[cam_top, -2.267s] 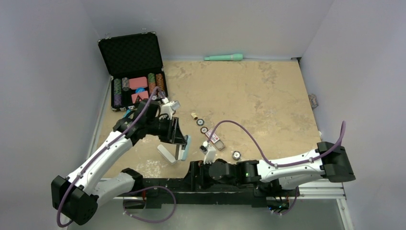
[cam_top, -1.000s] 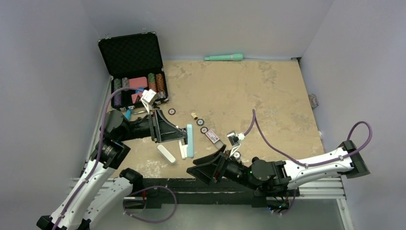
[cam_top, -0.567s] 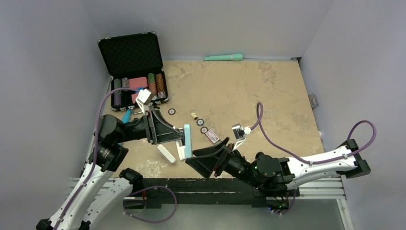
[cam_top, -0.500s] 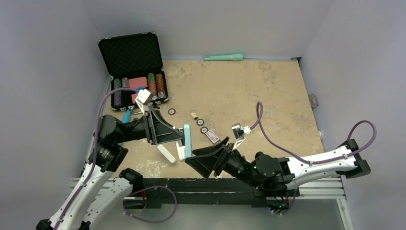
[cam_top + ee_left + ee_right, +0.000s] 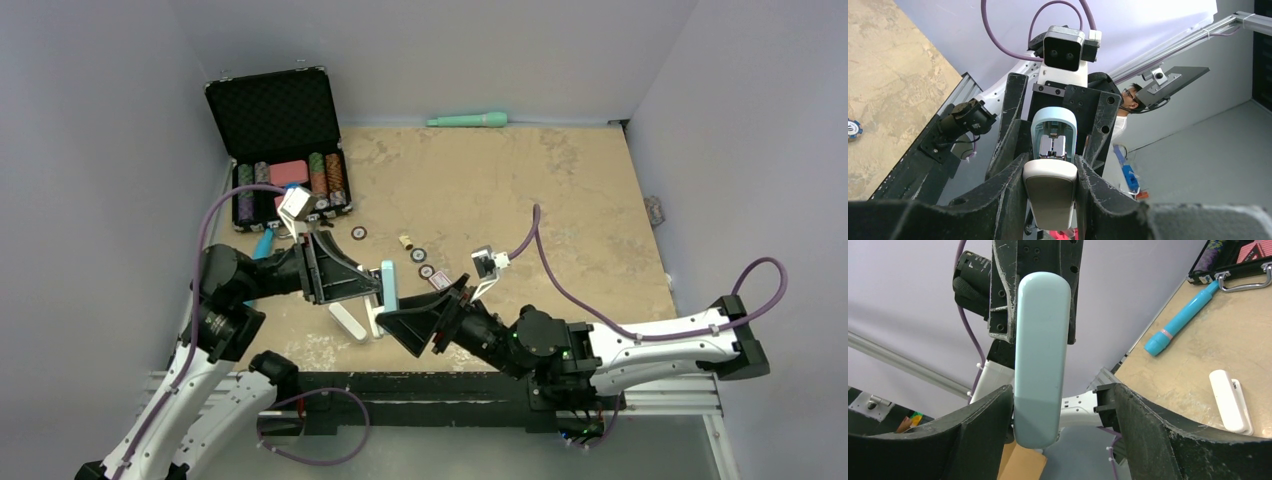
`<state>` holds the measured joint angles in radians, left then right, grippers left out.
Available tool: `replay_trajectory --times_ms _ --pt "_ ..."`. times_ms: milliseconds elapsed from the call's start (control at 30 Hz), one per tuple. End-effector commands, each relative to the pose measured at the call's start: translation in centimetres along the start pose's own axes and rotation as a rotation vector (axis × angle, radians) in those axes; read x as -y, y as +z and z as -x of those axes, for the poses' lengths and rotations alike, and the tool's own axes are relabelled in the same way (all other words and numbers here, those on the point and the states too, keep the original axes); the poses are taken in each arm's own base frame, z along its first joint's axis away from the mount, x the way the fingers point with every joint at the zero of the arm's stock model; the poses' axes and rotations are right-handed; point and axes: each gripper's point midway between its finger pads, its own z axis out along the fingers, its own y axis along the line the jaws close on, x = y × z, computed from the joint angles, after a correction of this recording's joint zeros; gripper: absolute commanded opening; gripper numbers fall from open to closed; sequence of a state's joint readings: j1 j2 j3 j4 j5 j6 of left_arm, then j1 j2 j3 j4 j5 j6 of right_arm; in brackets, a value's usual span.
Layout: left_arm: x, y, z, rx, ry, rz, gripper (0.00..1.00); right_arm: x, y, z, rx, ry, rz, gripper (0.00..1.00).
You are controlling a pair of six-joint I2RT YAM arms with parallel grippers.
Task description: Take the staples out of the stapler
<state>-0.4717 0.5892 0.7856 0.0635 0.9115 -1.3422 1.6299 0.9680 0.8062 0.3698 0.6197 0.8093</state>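
Note:
The stapler hangs above the table's near-left part, folded open. My left gripper (image 5: 1050, 170) is shut on its white base (image 5: 1050, 192), both fingers pressed against the sides. The pale teal top arm (image 5: 1054, 120) stands up beyond the base, and its metal channel (image 5: 1052, 147) faces the left wrist camera. I cannot tell whether staples lie in it. My right gripper (image 5: 1060, 400) is open around the teal top (image 5: 1042, 350). Its left finger (image 5: 983, 415) is against the top and its right finger (image 5: 1143, 415) stands well apart. From above, the stapler (image 5: 388, 285) sits between both grippers.
A small white bar (image 5: 348, 320) lies on the table under the stapler. A blue pen (image 5: 264, 243) lies by the open black case (image 5: 280, 150) of poker chips. Loose chips (image 5: 418, 255) lie mid-table and a green tube (image 5: 468, 120) lies at the back wall.
My right gripper has risen to the stapler; its jaws now straddle the teal top and have narrowed a little. The left gripper has kept its hold and risen.

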Motion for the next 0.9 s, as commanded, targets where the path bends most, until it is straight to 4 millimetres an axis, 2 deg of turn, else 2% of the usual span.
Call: replay_trajectory --times_ms 0,300,600,867 --pt "1.4 -0.1 0.5 0.03 0.055 -0.034 0.0 -3.0 0.5 1.9 0.036 0.023 0.092 0.76" --pt "1.1 -0.1 0.6 0.034 0.063 -0.028 0.0 -3.6 1.1 1.4 0.024 0.022 0.123 0.73" --pt "1.1 -0.2 0.4 0.035 0.067 -0.027 0.0 -3.6 1.2 1.4 0.024 0.021 0.126 0.57" --pt "1.1 -0.3 0.5 0.046 0.076 -0.027 0.0 -3.8 1.6 1.0 0.015 0.023 0.132 0.54"
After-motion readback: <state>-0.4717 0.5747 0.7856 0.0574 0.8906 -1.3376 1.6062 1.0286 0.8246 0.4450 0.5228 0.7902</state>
